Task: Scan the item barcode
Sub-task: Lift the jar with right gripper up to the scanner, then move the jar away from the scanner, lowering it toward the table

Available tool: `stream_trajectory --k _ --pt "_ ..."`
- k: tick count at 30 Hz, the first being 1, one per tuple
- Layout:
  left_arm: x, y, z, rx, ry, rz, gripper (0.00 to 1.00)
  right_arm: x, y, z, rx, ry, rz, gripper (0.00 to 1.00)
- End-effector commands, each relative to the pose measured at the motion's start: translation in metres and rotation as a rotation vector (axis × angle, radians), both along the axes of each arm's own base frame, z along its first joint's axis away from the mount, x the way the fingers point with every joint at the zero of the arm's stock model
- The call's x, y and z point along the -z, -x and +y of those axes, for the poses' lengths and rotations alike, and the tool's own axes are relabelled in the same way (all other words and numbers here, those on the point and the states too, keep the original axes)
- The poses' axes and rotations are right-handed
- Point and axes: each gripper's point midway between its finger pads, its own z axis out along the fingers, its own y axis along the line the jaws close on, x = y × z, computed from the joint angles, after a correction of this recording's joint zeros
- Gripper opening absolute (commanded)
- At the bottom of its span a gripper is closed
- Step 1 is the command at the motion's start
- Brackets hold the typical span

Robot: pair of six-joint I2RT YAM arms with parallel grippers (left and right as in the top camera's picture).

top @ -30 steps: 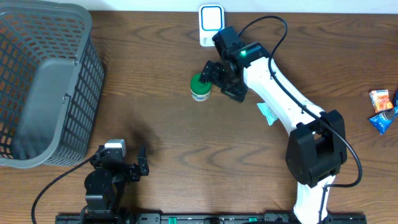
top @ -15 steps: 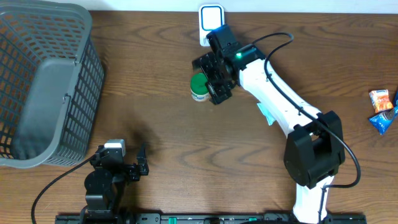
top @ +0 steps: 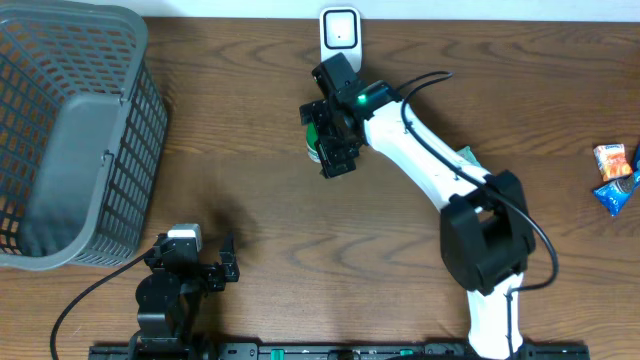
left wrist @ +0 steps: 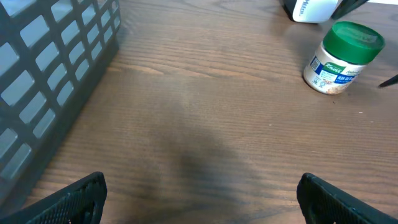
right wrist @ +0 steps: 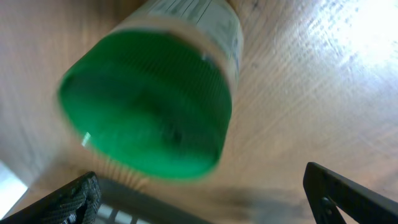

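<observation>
My right gripper (top: 326,138) is spread wide, nothing clamped. In the overhead view it hangs over the jar (top: 312,138) w/ one finger on each side of it.

From the right wrist cam the green lid (right wrist: 146,106) faces me, big & blurred. My fingertips (right wrist: 62,202) sit down in the bottom corners, apart from it. No contact that I can see.

The jar stands on the wooden table (top: 250,190), near the white scanner (top: 341,30), which is at the far edge. In the left wrist cam the jar (left wrist: 342,57) shows a white label w/ blue print. Print too small to read, so can't tell where the barcode is. The scanner's base (left wrist: 311,9) is just behind it.

My left gripper (top: 215,262) is also released & empty. It's low at the near edge, well apart from the jar, pointing across the table twd it. Its fingertips (left wrist: 81,199) show only in the bottom corners of the left wrist cam.

The grey basket (top: 70,130) is on the left side, well apart from the jar. Its mesh wall (left wrist: 50,62) runs along the left of that wrist view.

Snack packets (top: 612,175) lie at the right edge. A teal packet (top: 466,156) lies mostly hidden under my right arm (top: 420,160).
</observation>
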Motion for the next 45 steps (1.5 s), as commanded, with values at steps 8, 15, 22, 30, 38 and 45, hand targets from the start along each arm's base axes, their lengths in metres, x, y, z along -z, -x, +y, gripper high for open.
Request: stream_trajectory --k 8,15,22,30,38,45 --pt "0.006 0.0 0.002 -0.004 -0.019 0.011 0.98 0.033 -0.017 -0.014 0.046 0.047 0.013 0.99" --pt "0.006 0.0 0.002 -0.004 -0.019 0.011 0.98 0.035 -0.023 -0.027 0.015 0.102 -0.024 0.96" --pt "0.006 0.0 0.002 -0.004 -0.019 0.011 0.98 0.035 -0.024 -0.028 -0.136 0.131 -0.087 0.75" --pt "0.006 0.0 0.002 -0.004 -0.019 0.011 0.98 0.034 -0.011 -0.035 -0.493 0.182 -0.164 0.52" --pt "0.006 0.0 0.002 -0.004 -0.019 0.011 0.98 -0.007 0.012 -0.086 -1.119 0.204 -0.309 0.56" --pt "0.006 0.0 0.002 -0.004 -0.019 0.011 0.98 -0.013 0.048 -0.13 -1.501 0.185 -0.259 0.63"
